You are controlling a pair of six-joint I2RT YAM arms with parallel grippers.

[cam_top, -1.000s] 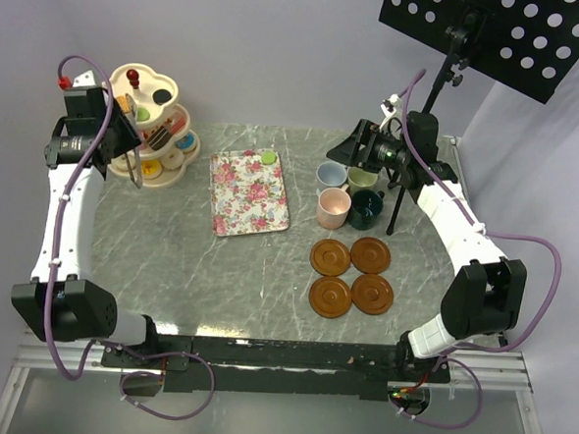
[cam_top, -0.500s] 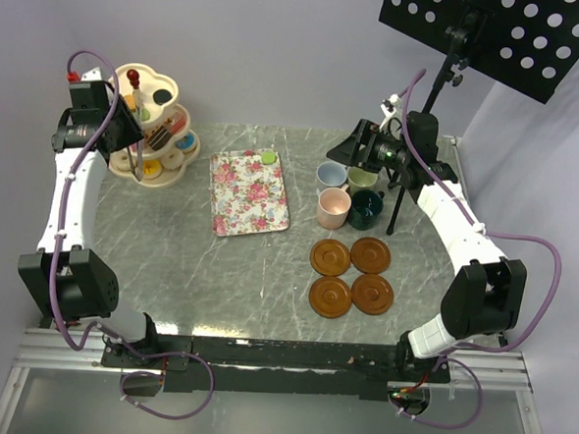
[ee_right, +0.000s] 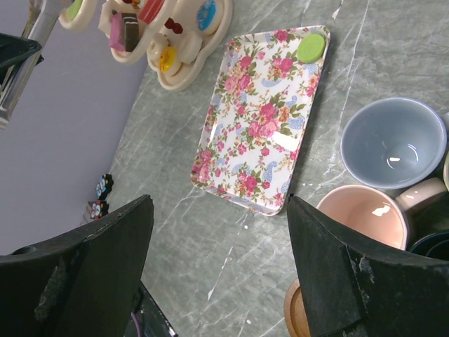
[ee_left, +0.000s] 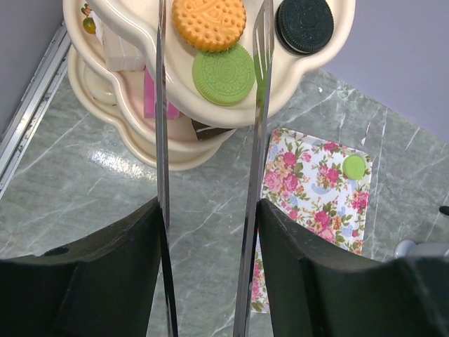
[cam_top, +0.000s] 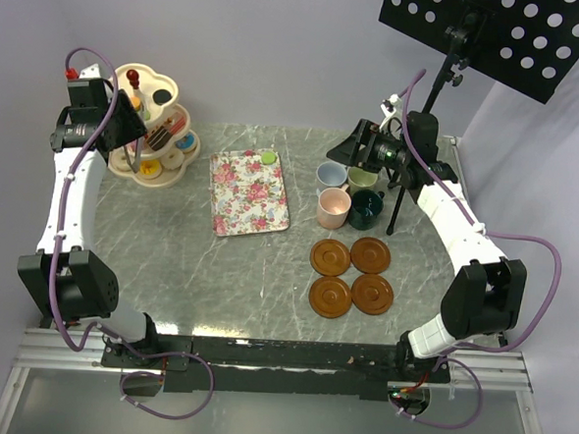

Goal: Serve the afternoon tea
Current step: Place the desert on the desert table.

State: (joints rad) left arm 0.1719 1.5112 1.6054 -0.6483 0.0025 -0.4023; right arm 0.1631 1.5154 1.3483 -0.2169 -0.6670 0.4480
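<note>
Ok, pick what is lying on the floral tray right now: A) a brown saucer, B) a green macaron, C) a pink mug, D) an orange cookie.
B: a single green macaron lies in one corner of the floral tray, and nothing else is on it.

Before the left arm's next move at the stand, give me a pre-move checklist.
1. Tongs gripped in the left claw: ok.
2. Tong blades spread, with the green macaron and orange cookie between them over the top tier of the stand: ok.
3. Tong tips low enough to pinch one piece: cannot tell.
4. Floral tray has room, holding only one green piece at its far corner: ok.
5. Right claw open, empty, away from the stand: ok.
6. Mugs set on the saucers: not ok, mugs are grouped beside them.
</note>
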